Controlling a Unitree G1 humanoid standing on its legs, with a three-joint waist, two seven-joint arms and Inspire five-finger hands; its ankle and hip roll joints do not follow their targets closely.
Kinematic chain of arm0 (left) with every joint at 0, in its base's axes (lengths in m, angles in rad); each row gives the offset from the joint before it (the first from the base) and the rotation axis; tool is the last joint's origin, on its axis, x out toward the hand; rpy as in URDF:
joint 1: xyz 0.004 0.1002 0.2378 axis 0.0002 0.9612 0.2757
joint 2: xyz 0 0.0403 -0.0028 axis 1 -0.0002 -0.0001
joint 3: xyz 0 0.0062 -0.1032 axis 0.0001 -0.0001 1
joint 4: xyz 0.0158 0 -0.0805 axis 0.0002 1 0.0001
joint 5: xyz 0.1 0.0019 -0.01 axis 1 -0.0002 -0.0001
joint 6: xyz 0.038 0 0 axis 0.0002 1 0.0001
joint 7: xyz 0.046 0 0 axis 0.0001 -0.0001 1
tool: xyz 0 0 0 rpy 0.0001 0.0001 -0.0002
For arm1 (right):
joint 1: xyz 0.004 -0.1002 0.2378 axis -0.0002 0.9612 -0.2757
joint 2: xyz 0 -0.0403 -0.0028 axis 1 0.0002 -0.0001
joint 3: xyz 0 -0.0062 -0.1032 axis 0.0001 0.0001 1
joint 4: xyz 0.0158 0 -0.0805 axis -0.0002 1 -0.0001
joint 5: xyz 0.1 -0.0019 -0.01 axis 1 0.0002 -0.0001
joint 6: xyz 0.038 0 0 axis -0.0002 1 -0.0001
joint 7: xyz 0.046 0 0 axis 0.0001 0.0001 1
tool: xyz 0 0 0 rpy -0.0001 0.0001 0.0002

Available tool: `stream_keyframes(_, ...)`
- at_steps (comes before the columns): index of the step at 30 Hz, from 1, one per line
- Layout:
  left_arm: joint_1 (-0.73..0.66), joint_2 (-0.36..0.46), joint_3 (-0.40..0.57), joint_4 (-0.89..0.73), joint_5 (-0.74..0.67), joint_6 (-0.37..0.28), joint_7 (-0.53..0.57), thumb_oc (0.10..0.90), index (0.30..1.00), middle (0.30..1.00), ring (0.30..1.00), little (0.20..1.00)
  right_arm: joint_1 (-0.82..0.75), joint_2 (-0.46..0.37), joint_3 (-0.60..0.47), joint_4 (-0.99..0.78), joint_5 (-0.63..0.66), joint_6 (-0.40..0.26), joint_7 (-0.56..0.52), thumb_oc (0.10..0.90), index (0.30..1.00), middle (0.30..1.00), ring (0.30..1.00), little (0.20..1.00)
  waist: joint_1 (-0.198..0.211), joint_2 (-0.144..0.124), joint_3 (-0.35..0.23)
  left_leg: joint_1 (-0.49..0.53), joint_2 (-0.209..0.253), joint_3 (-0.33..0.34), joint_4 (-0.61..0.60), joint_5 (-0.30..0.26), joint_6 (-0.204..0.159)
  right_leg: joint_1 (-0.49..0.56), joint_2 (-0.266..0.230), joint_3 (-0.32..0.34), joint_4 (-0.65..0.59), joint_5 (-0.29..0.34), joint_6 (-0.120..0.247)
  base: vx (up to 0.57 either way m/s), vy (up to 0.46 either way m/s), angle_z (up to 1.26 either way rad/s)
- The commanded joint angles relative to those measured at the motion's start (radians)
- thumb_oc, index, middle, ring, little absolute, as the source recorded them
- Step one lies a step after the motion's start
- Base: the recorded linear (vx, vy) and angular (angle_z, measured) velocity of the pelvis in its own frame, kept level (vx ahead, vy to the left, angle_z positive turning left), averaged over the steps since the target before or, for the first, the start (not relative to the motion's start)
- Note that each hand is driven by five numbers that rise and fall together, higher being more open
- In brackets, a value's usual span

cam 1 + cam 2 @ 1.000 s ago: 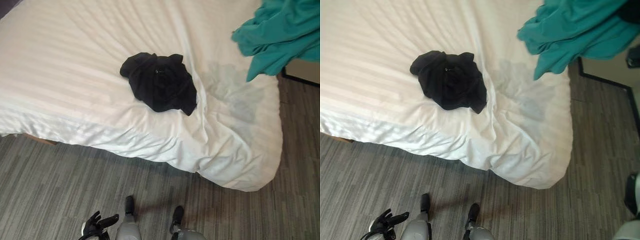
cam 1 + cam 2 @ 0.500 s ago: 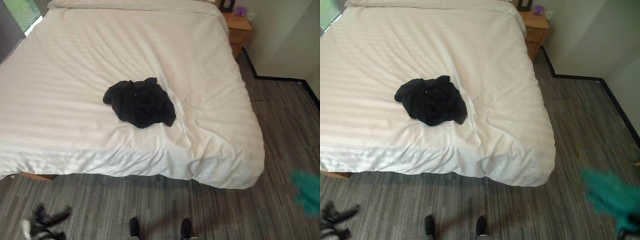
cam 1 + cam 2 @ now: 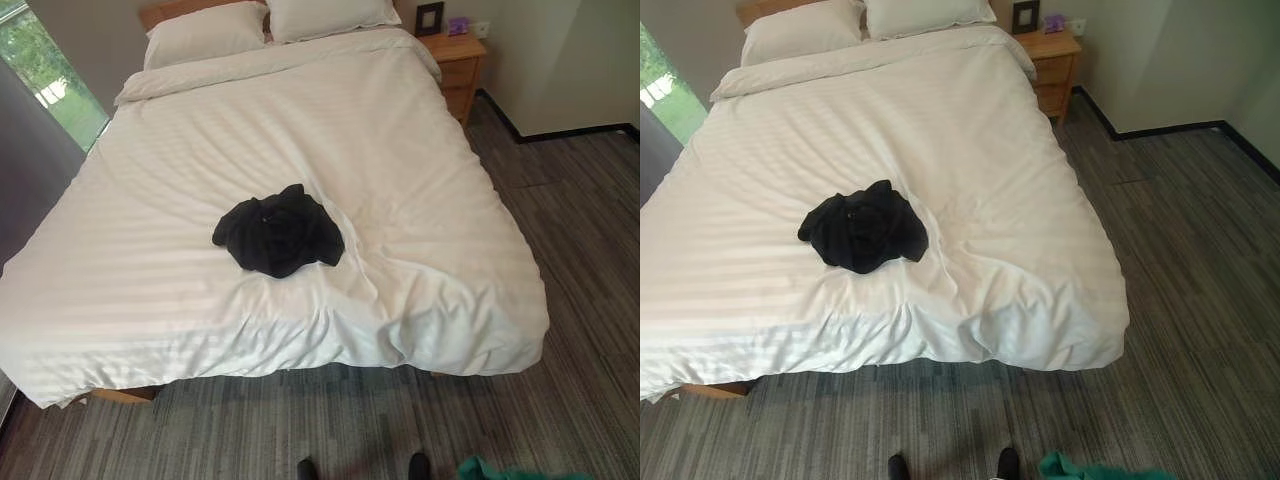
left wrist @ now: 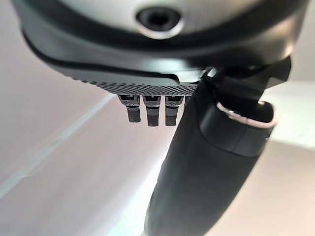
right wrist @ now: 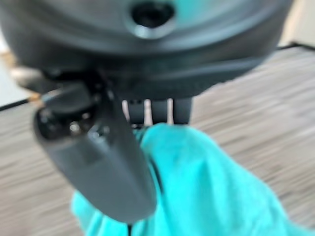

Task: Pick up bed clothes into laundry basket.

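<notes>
A crumpled black garment lies on the white duvet of the bed, near its middle. A teal cloth is pinched between the thumb and fingers of my right hand, held over the grey floor. A bit of that teal cloth peeks in at the bottom edge of the eye views, on the floor side of the bed's foot. My left hand holds nothing, its fingers relaxed, with a pale surface past it.
Two pillows lie at the head of the bed. A wooden nightstand stands at the far right corner, with a window on the left. Grey striped floor runs along the bed's right side and foot.
The camera has tilted up and now takes in the whole bed. The teal cloth went from over the bed's right corner down to the bottom edge. The black garment stayed put.
</notes>
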Motion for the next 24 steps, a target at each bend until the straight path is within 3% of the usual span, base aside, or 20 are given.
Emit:
stream_keyframes(1, -0.206, 0.159, -0.042, 0.006, -0.021, -0.116, 0.069, 0.8, 0.9, 0.9, 0.9, 0.9, -0.088, -0.016, 0.05, 0.016, 0.013, -0.043, -0.042, 0.4, 0.3, 0.3, 0.3, 0.3, 0.005, -0.072, 0.06, -0.106, -0.028, -0.195, 0.113, -0.006, -0.064, 0.118, -0.046, -0.023, -0.063, -0.024, 0.091, 0.02, -0.057, -0.62)
stream_keyframes(2, -0.225, 0.163, -0.059, 0.013, -0.02, -0.117, 0.071, 0.8, 0.9, 0.9, 0.9, 0.9, -0.087, -0.014, 0.044, 0.018, 0.013, -0.044, -0.042, 0.4, 0.3, 0.3, 0.3, 0.3, 0.01, -0.074, 0.057, -0.116, -0.03, -0.197, 0.112, 0.001, -0.062, 0.11, -0.047, -0.025, -0.063, -0.019, 0.091, 0.17, -0.067, -0.57)
stream_keyframes(3, -0.301, 0.154, -0.134, 0.019, -0.007, -0.108, 0.08, 0.8, 0.9, 0.9, 0.9, 0.9, -0.111, 0.028, 0.111, 0.02, -0.002, -0.045, -0.033, 0.4, 0.3, 0.3, 0.3, 0.3, 0.013, -0.079, 0.062, -0.157, -0.048, -0.309, 0.048, 0.03, -0.06, 0.106, -0.026, 0.032, -0.063, -0.025, 0.085, 0.18, -0.035, -0.43)
stream_keyframes(5, -0.417, 0.158, -0.243, 0.063, 0.041, -0.081, 0.094, 0.8, 0.9, 0.9, 0.9, 0.9, -0.127, 0.113, 0.209, 0.007, -0.028, -0.059, -0.023, 0.4, 0.3, 0.3, 0.3, 0.3, 0.0, -0.08, 0.072, -0.188, -0.049, -0.406, -0.011, 0.052, -0.053, 0.096, 0.012, 0.126, -0.063, -0.039, 0.08, 0.19, -0.041, -0.66)
stream_keyframes(7, -0.455, 0.154, -0.275, 0.087, 0.048, -0.073, 0.091, 0.8, 0.9, 0.9, 0.9, 0.9, -0.116, 0.143, 0.231, 0.004, -0.034, -0.062, -0.015, 0.4, 0.3, 0.3, 0.3, 0.3, -0.01, -0.074, 0.067, -0.174, -0.042, -0.41, -0.02, 0.05, -0.049, 0.095, 0.029, 0.149, -0.063, -0.042, 0.08, 0.08, 0.012, -0.86)
stream_keyframes(9, -0.526, 0.125, -0.346, 0.129, 0.069, -0.044, 0.085, 0.8, 0.9, 0.9, 0.9, 0.9, -0.057, 0.2, 0.271, -0.044, -0.052, -0.075, -0.001, 0.4, 0.3, 0.3, 0.3, 0.3, -0.046, -0.066, 0.064, -0.147, -0.026, -0.373, -0.024, 0.054, -0.051, 0.091, 0.037, 0.175, -0.06, -0.041, 0.077, 0.1, 0.107, -1.07)
stream_keyframes(12, -0.624, 0.1, -0.444, 0.186, 0.102, -0.006, 0.073, 0.8, 0.9, 0.9, 0.9, 0.9, -0.01, 0.256, 0.308, -0.064, -0.077, -0.072, 0.013, 0.4, 0.3, 0.3, 0.3, 0.3, -0.068, -0.071, 0.067, -0.111, -0.027, -0.328, -0.024, 0.036, -0.038, 0.085, 0.024, 0.209, -0.05, -0.039, 0.081, 0.09, 0.143, -1.07)
stream_keyframes(17, -0.724, 0.056, -0.563, 0.375, 0.13, 0.056, 0.025, 0.8, 0.9, 0.9, 0.9, 0.9, 0.016, 0.29, 0.329, -0.038, -0.083, -0.059, 0.024, 0.4, 0.3, 0.3, 0.3, 0.3, -0.107, -0.089, 0.083, -0.083, -0.029, -0.267, -0.024, 0.019, -0.022, 0.055, 0.009, 0.258, -0.028, -0.026, 0.094, 0.04, 0.107, -0.66)
stream_keyframes(19, -0.798, -0.003, -0.648, 0.537, 0.111, 0.09, -0.055, 0.8, 0.9, 0.9, 0.9, 0.9, 0.0, 0.284, 0.33, -0.014, -0.073, -0.044, 0.024, 0.4, 0.3, 0.3, 0.3, 0.3, -0.122, -0.1, 0.09, -0.082, -0.034, -0.255, -0.024, 0.01, -0.013, 0.04, 0.003, 0.269, -0.039, -0.011, 0.106, 0.0, 0.059, -0.47)
stream_keyframes(24, -0.859, -0.112, -0.71, 0.757, 0.109, 0.143, -0.144, 0.8, 0.9, 0.9, 0.9, 0.9, -0.054, 0.274, 0.349, -0.014, -0.069, -0.024, 0.028, 0.4, 0.3, 0.3, 0.3, 0.3, -0.12, -0.123, 0.103, -0.096, -0.038, -0.238, -0.024, 0.002, -0.002, 0.011, -0.004, 0.276, -0.046, 0.01, 0.119, -0.03, 0.03, -0.2)
